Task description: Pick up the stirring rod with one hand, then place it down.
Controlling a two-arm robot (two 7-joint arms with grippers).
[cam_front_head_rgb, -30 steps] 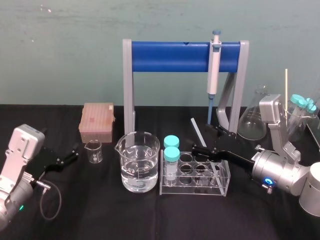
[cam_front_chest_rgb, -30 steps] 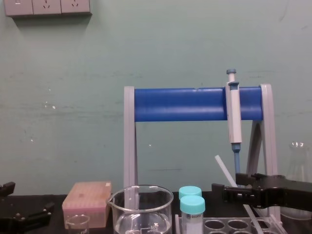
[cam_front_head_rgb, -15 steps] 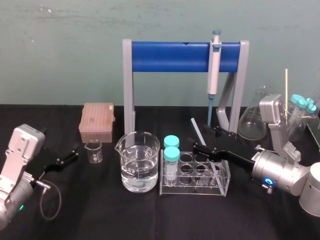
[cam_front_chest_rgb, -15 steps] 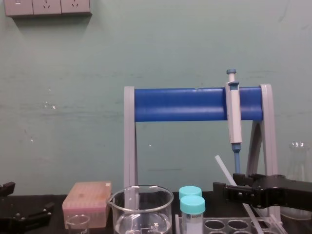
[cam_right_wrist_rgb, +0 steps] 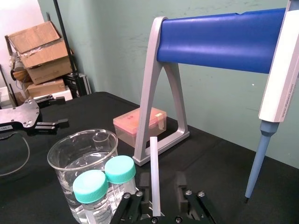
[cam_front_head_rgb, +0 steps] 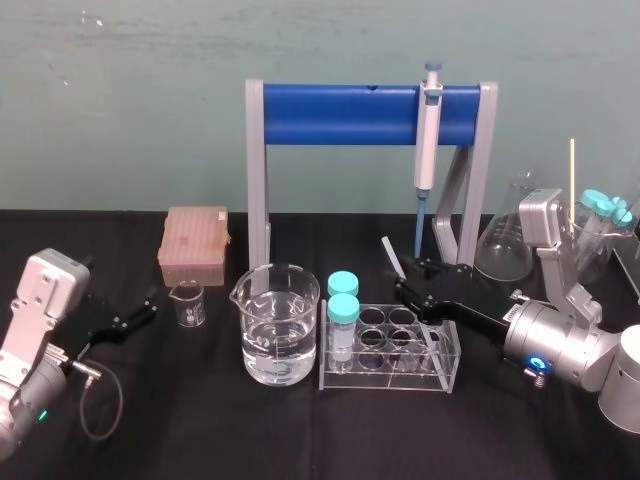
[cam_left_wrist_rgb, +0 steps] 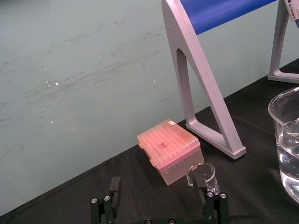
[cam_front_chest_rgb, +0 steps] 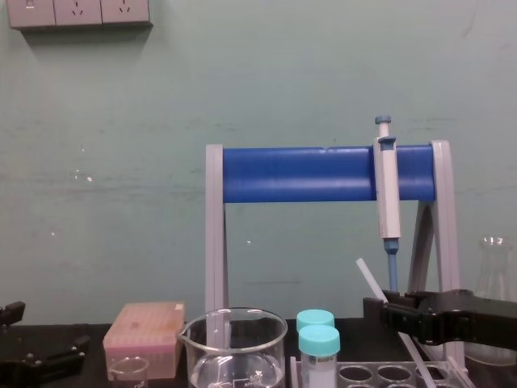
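On the far left, our left claw (cam_front_head_rgb: pixel 150 304) rests low over the black tabletop (cam_front_head_rgb: pixel 200 420), its fingers (cam_left_wrist_rgb: pixel 104 206) spread wide with nothing between them. Just ahead of it stands a small empty beaker (cam_front_head_rgb: pixel 187 303), and behind that a pink box (cam_front_head_rgb: pixel 194 243). Next comes a large beaker (cam_front_head_rgb: pixel 276 322) partly filled with clear liquid, standing in front of the left leg of a grey stand with a blue crossbar (cam_front_head_rgb: pixel 340 112). Beside the beaker we see a clear rack (cam_front_head_rgb: pixel 392 358) with two teal-capped tubes (cam_front_head_rgb: pixel 343 300) at its left end. A white-and-blue pipette (cam_front_head_rgb: pixel 428 130) hangs from the right end of the crossbar. Below it, our right claw (cam_front_head_rgb: pixel 406 279) reaches in from the right, above the back of the rack, and is closing on the stirring rod (cam_front_head_rgb: pixel 392 256). The rod is off the tabletop and tilted, its upper end leaning back and to the left and its lower end slanting down toward the rack. Farther right stands a clear flask (cam_front_head_rgb: pixel 505 240).
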